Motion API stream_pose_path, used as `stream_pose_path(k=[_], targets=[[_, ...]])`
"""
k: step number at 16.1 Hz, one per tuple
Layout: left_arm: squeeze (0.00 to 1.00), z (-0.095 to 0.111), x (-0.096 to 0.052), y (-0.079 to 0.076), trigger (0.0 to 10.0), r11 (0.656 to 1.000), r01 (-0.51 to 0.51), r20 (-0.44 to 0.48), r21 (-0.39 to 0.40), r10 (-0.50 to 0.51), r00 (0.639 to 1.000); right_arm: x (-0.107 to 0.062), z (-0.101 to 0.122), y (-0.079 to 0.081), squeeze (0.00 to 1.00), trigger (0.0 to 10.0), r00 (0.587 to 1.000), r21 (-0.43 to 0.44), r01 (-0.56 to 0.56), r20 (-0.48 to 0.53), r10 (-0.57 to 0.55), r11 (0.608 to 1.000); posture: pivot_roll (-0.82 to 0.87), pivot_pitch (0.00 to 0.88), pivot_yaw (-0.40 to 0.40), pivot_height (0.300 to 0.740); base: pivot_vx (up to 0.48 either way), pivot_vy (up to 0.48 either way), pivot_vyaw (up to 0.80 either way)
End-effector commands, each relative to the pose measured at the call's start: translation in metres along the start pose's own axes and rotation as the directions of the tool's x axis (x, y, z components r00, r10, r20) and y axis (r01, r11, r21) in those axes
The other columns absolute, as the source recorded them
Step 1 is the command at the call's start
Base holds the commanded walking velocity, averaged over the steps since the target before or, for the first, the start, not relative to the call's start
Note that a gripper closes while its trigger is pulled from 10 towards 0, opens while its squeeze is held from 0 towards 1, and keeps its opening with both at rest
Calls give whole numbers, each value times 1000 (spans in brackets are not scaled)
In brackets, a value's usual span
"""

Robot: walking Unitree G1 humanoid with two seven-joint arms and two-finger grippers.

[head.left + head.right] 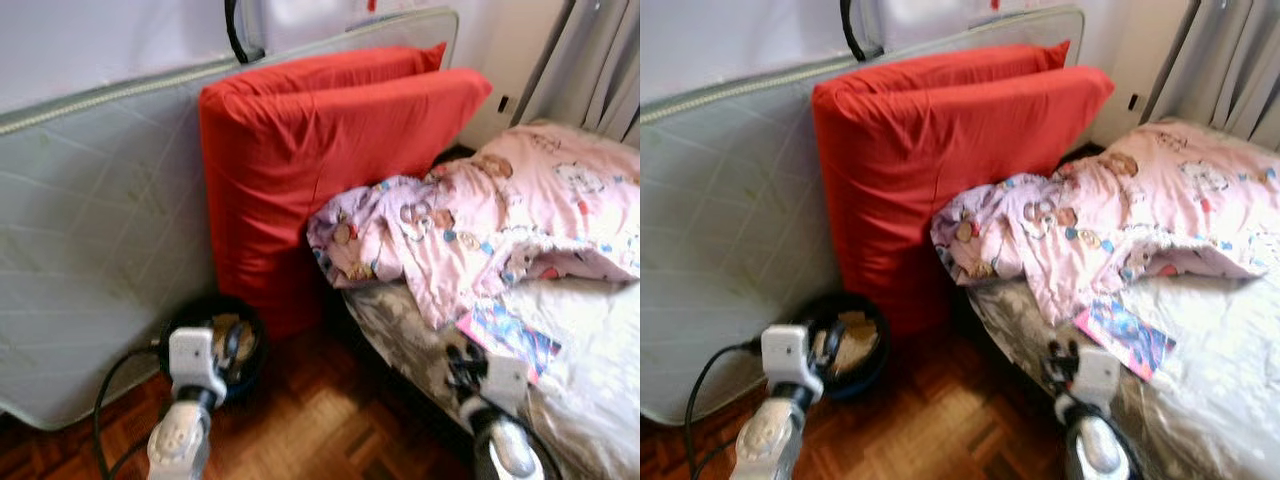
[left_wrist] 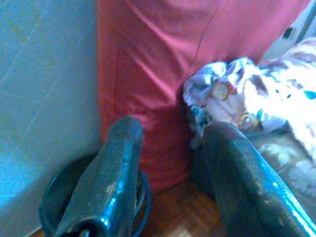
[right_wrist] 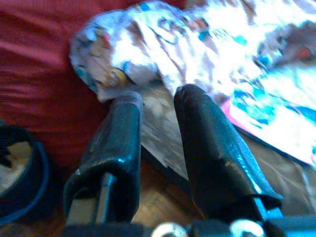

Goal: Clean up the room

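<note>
risk as we judge it: right gripper (image 3: pixel 158 148), fingers slightly parted and empty, could snag the pink blanket (image 1: pixel 520 215) bunched at the bed (image 1: pixel 590 400) edge; booklet (image 1: pixel 508 340) lies just beside. left gripper (image 2: pixel 170 173), open, empty, hangs over black bin (image 1: pixel 240 345); red cushions (image 1: pixel 320 150) crowd the floor

Bed (image 1: pixel 600 400) and grey mattress (image 1: pixel 90 250) cut off.

red mattress (image 1: pixel 940 170) upright | pink blanket (image 1: pixel 1120 215) on bed (image 1: pixel 1230 400)
</note>
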State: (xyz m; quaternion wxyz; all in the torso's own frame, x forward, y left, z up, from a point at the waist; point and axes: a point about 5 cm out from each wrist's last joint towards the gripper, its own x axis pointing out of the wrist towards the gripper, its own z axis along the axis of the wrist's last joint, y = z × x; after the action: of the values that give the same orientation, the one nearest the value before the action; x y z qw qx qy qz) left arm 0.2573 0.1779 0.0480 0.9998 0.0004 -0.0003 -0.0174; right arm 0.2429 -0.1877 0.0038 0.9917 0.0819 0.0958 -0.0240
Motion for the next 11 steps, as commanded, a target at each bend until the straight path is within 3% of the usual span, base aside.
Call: stream_pose_path(k=[1, 4, 11], targets=[[0, -1, -2, -3, 10000, 1000, -3, -19, -12, 2, 1000, -1, 3, 0, 0, 10000, 1000, 5, 7, -1, -7, 1000, -23, 0, -31, 740, 0, 0, 0], [0, -4, -6, -6, 10000, 1000, -1, -32, -20, 1, 1000, 0, 4, -2, 0, 10000, 1000, 5, 13, -14, -13, 1000, -19, 0, -36, 740, 0, 0, 0], [0, 2, -3, 0, 10000, 1000, -6, -35, -17, 5, 999, 1, 1, -1, 0, 10000, 998, 10, 13, -62, -13, 1000, -19, 0, -43, 740, 0, -50, -779]])
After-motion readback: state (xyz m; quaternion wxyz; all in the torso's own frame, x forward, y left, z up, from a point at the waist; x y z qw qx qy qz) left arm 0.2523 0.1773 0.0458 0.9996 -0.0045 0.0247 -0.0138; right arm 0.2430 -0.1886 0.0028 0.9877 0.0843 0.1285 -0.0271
